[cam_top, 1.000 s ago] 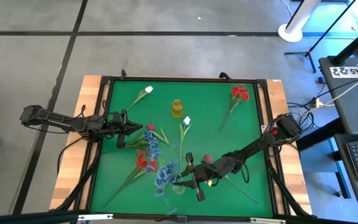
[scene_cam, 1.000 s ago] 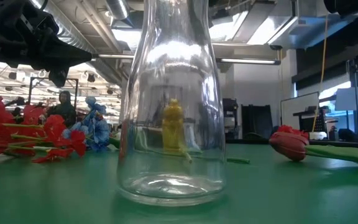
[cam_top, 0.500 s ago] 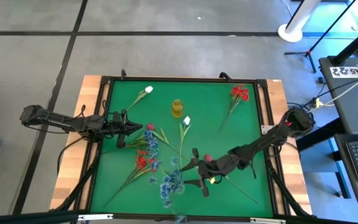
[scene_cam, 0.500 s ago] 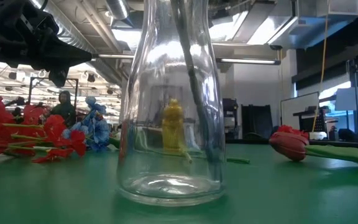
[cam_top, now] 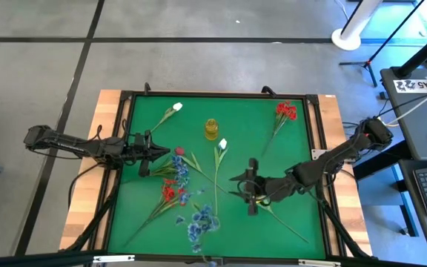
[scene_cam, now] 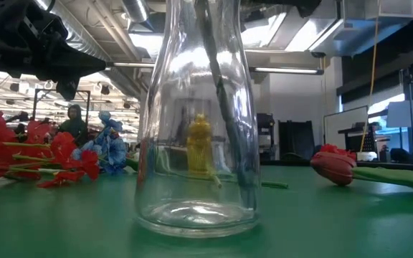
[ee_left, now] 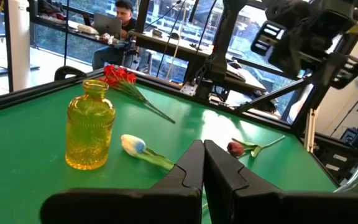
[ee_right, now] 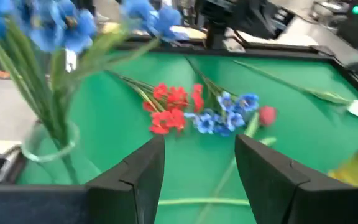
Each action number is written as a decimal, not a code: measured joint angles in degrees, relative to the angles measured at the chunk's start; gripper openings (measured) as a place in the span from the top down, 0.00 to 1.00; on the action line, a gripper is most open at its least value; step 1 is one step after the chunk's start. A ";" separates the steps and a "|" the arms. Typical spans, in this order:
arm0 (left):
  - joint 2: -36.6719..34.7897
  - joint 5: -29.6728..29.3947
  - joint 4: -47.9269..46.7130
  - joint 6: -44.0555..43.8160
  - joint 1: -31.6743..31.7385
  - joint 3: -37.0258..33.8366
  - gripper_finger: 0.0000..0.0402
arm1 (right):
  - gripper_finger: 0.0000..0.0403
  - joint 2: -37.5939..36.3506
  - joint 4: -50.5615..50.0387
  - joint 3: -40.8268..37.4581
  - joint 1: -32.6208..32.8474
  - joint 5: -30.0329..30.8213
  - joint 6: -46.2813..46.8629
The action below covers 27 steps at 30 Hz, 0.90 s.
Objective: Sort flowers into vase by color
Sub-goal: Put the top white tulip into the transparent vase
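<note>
Clear glass vase (scene_cam: 198, 122) was cut off at the top – blue flower cluster (cam_top: 201, 222) out of view above. Right gripper (cam_top: 251, 196) jaws released, left gripper (cam_top: 159, 153) clenched empty.

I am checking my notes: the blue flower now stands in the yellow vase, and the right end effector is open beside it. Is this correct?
Not quite. The blue flower stands in the clear glass vase, as the right wrist view shows; the yellow vase holds nothing. The right end effector is indeed open.
</note>
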 joint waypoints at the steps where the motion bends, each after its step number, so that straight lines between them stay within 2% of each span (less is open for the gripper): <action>1: 0.00 0.01 0.00 -0.01 0.00 -0.01 1.00 | 0.52 -0.14 -1.42 0.00 -0.01 0.75 0.62; 7: 0.00 0.02 0.58 -0.08 0.00 -0.02 1.00 | 0.52 -0.14 -11.30 -0.01 -2.29 2.48 7.58; 11: 0.01 0.01 1.00 -0.07 0.00 -0.02 1.00 | 0.52 -0.19 -11.16 -1.28 -4.20 2.51 8.62; 18: 0.02 0.02 1.18 -2.43 0.00 0.00 1.00 | 0.52 -0.51 -5.22 -8.04 -8.70 -0.46 8.65; 21: 0.02 0.02 0.75 -2.45 0.00 0.95 1.00 | 0.52 -1.50 0.93 -12.64 -11.42 -3.11 9.06; 27: 1.12 -1.43 -9.85 -2.01 1.77 8.70 0.97 | 0.52 -4.10 14.47 -20.48 -17.26 -12.58 9.63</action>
